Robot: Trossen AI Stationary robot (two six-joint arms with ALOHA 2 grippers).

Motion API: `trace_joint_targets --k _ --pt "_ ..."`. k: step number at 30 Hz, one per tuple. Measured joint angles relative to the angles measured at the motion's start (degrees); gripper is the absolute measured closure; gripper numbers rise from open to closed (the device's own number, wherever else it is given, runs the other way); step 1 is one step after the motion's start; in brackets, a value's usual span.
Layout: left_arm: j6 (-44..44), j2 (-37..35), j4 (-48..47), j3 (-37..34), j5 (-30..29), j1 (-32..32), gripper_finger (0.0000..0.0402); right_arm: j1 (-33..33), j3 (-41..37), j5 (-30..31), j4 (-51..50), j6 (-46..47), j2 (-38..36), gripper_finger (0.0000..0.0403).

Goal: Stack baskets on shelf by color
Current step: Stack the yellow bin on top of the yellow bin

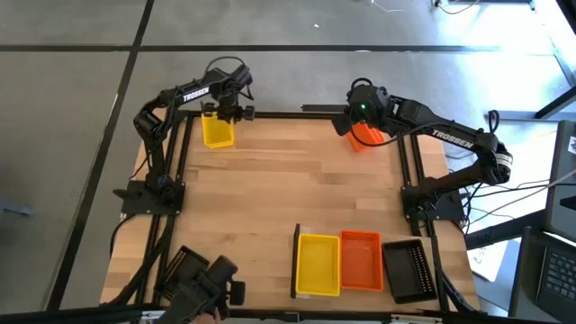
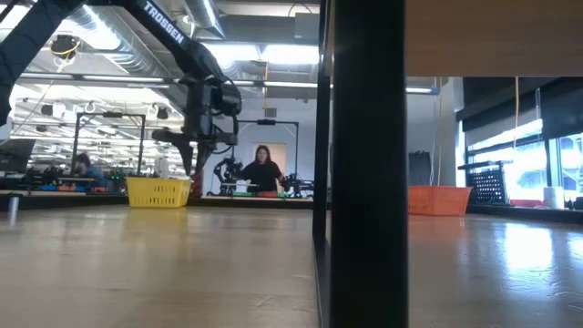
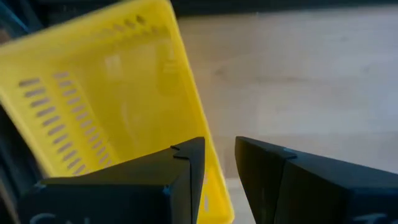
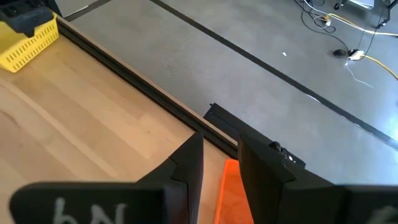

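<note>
On my left, the left gripper [image 1: 225,110] hangs over the far rim of a yellow plastic mesh basket [image 1: 217,131] at the table's far left edge. Its fingers [image 3: 186,163] stand a narrow gap apart with the basket's wall just beside that gap; I cannot tell whether they grip it. If they close off the wall, the basket could tip or slide off the far edge.

Moving right, the right gripper [image 1: 360,115] hovers over an orange plastic mesh basket [image 1: 367,135] at the far right edge, jaws likewise narrowly parted, holding nothing I can see. A missed pinch here could nudge it overboard.

Near me, the pale wooden shelf [image 1: 299,236] carries yellow basket [image 1: 319,264], orange basket [image 1: 361,260] and black basket [image 1: 408,269] side by side; a sloppy drop could jam there.
</note>
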Motion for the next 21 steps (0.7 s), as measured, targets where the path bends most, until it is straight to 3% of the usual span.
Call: trace_joint_targets --k 21 --pt "-6.2 0.0 1.6 0.0 -3.7 0.3 0.0320 0.0 0.0 -0.1 -0.1 -3.0 0.0 0.0306"
